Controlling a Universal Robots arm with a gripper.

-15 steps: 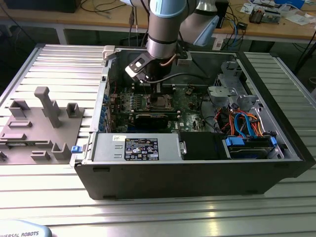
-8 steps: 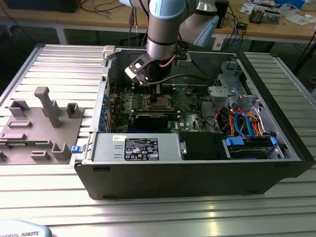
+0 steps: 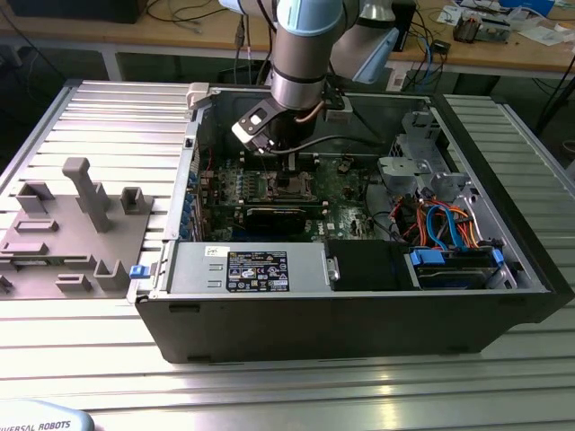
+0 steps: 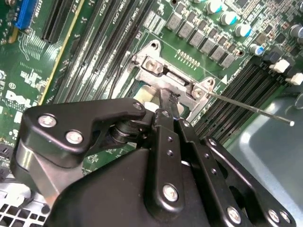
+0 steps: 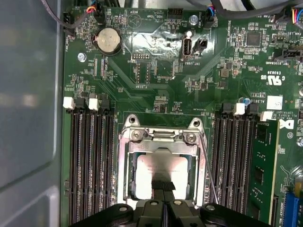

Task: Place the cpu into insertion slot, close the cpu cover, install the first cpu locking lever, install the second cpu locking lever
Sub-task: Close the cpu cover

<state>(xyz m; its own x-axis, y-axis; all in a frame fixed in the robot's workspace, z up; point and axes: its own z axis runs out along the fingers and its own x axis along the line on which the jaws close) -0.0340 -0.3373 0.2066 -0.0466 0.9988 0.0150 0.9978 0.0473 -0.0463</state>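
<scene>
The insertion slot (image 5: 163,136) sits on the green motherboard between banks of memory slots. The cpu (image 5: 151,170) lies in it, its silvery top showing through the window of the cpu cover (image 5: 127,168). The cover lies flat over the chip. My gripper (image 5: 164,185) is shut with nothing between its fingers, and the tips rest on the cpu top at the window's edge. A thin wire locking lever (image 5: 209,165) stands loose along one side of the socket. In the second wrist view the lever (image 4: 251,109) sticks up and away past my gripper (image 4: 165,106). In the exterior view my gripper (image 3: 289,172) is low inside the open computer case.
Long black memory slots (image 5: 90,161) flank the socket, and one green memory stick (image 5: 262,170) is seated. A coin battery (image 5: 109,40) lies beyond. The case wall (image 5: 28,118) is close by. A grey parts fixture (image 3: 72,224) lies on the exterior view's left; cables and a drive cage (image 3: 449,224) fill the right.
</scene>
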